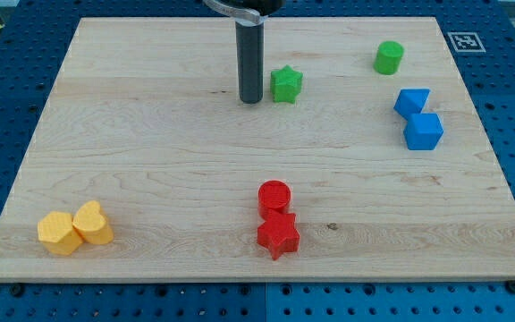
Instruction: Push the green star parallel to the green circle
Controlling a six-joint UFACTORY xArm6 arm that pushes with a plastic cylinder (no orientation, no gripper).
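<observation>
1. My tip (249,100) sits on the wooden board (150,161) near the view's top, a little left of centre. It is a bare dark rod, upright, holding nothing; the upper end runs out of the view's top edge.

2. Green star (285,84): just beside my tip, on its right. A thin gap seems to show between them; whether they touch I cannot tell.

3. Green circle (388,57): a short cylinder, farther to the view's right and slightly nearer the top edge than the star. Bare wood lies between star and circle, no block in that stretch.

4. Two blue blocks below the circle, at the view's right: an upper blue block (412,101) and a lower blue cube (424,131), touching or nearly so. They sit lower than the star's row, off the direct line from star to circle.

5. Red circle (274,196) and red star (278,234): stacked close in the view, circle above star, touching, low centre. Well apart from my tip and the green pieces.

6. Two yellow blocks at the view's lower left: a yellow hexagon-like block (57,232) and a yellow heart-like block (92,223), pressed together. Far from everything else.

7. Blue perforated table (7,80) surrounds the board; a black-and-white marker tag (463,41) lies off the board's top right corner.
</observation>
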